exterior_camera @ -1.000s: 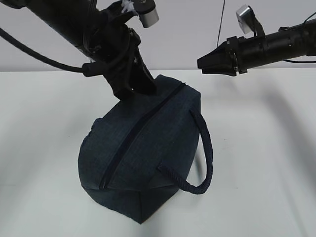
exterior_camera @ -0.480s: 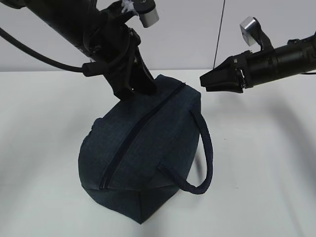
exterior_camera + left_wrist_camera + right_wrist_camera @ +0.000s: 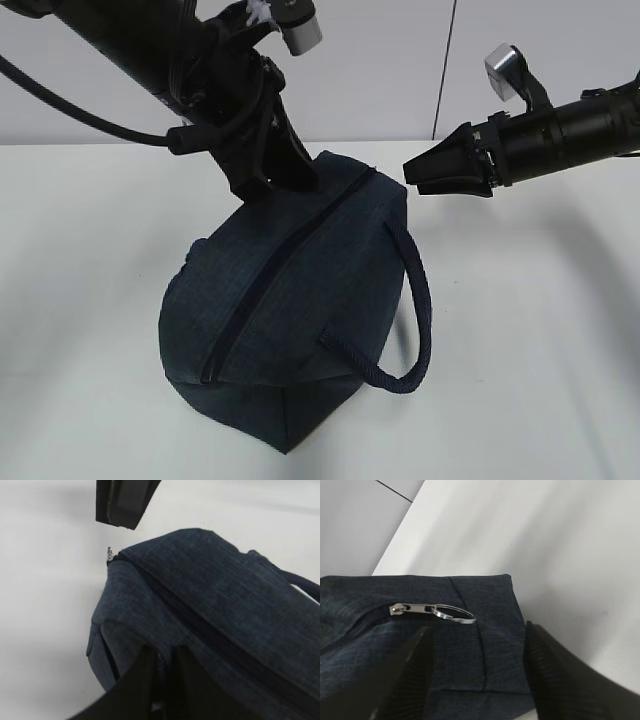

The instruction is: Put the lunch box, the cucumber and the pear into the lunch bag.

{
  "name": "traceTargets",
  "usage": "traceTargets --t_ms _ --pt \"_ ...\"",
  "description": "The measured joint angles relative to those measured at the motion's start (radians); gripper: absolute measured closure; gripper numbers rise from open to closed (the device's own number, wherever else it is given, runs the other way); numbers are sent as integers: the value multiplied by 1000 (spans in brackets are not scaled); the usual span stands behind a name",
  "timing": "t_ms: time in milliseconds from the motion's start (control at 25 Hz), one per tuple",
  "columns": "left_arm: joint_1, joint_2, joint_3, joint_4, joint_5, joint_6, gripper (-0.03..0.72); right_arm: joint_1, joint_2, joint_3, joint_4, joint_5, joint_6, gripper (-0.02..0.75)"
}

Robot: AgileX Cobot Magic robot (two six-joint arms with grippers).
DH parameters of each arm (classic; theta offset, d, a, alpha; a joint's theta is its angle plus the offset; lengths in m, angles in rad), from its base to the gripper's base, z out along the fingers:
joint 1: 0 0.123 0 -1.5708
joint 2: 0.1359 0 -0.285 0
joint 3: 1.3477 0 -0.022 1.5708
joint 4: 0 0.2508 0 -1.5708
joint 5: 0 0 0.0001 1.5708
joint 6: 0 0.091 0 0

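Observation:
The dark navy lunch bag point(image 3: 290, 300) stands on the white table with its long zipper point(image 3: 270, 275) closed. My left gripper point(image 3: 268, 185) is shut on a fold of the bag's fabric at its far left top edge; in the left wrist view point(image 3: 164, 667) the fabric sits pinched between the fingers. My right gripper point(image 3: 412, 178) is open and hovers just off the bag's far right corner. In the right wrist view point(image 3: 477, 647) its fingers straddle that corner, close to the silver ring pull point(image 3: 454, 613). The lunch box, cucumber and pear are out of view.
The bag's rope loop handle point(image 3: 418, 310) hangs off its right side. The white table point(image 3: 540, 330) runs back to a pale wall. My right gripper's tip shows at the top of the left wrist view point(image 3: 122, 502), above the zipper's end point(image 3: 109, 555).
My right gripper has come down towards the bag's far right corner. The left gripper and the bag have not moved.

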Motion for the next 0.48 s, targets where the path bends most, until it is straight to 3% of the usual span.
traceTargets --t_ms 480 --pt "0 0 0 -2 0 0 655 50 0 0 25 2 -38 284"
